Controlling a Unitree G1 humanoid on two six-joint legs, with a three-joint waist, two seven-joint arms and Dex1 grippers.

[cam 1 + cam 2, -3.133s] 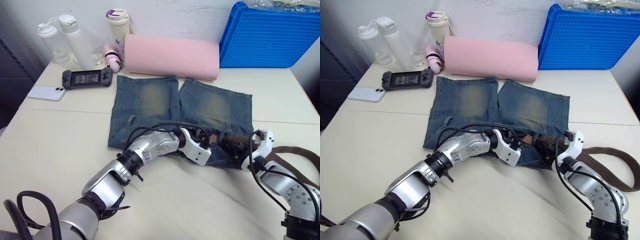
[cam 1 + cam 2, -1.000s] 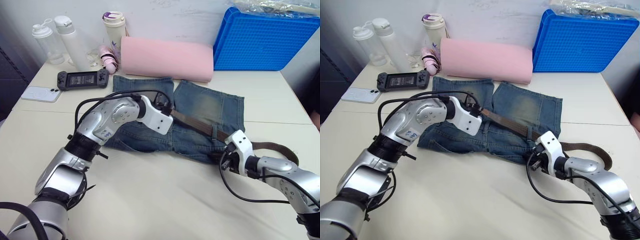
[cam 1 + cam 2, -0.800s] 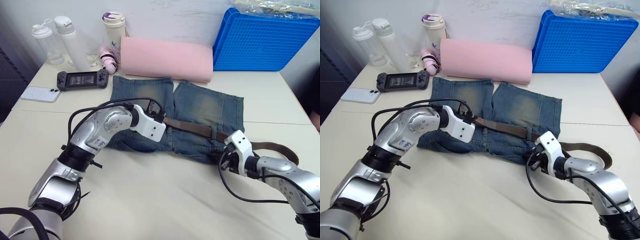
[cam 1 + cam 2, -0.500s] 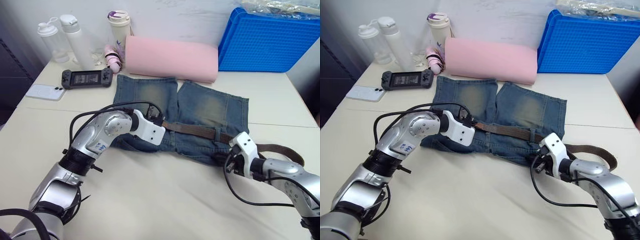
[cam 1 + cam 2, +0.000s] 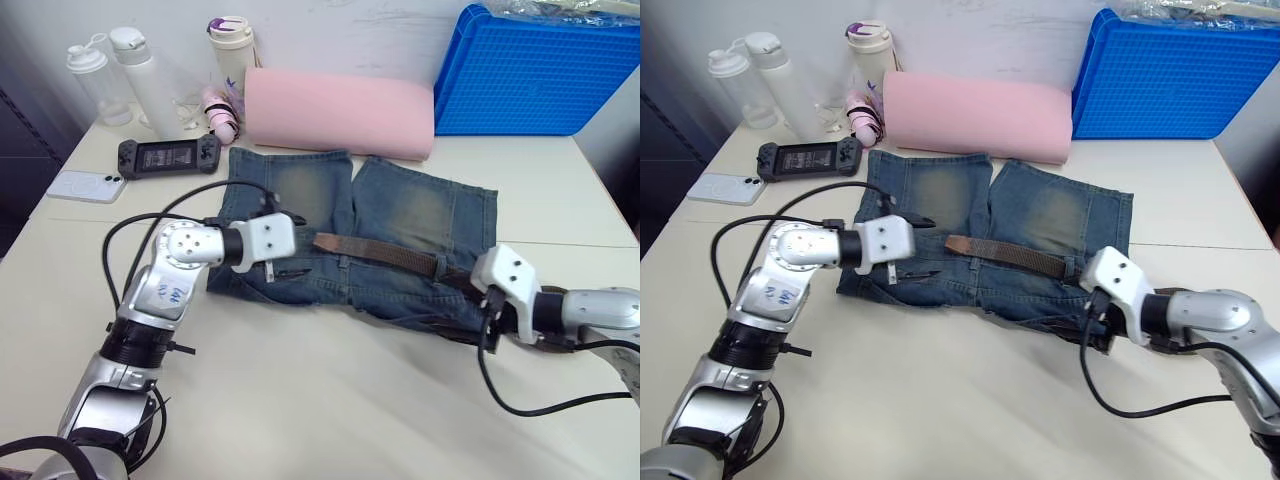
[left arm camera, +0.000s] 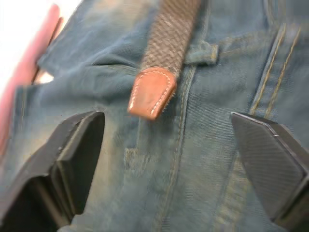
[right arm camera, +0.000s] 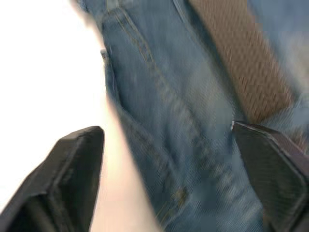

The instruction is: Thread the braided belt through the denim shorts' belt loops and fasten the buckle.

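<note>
Since half a second ago the braided belt [image 5: 375, 252] has been released by the left gripper [image 6: 164, 159], whose fingers are spread wide just short of the tan tip. The belt is laid crosswise along the denim shorts [image 5: 300, 195], tip pointed to the robot's left. The right gripper [image 7: 169, 179] is also spread wide at the shorts' right edge, with bare table [image 5: 330, 400] nearer the robot.

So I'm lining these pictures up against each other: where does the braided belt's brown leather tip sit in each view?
Left eye view: leather tip at mid-picture on the denim shorts, just beyond the open left claw.
Right eye view: same spot.
Left wrist view: tip between the claw's fingers, untouched.
Right wrist view: only the braided belt, not the tip.
Shared landmark: the belt loop behind the tip.
</note>
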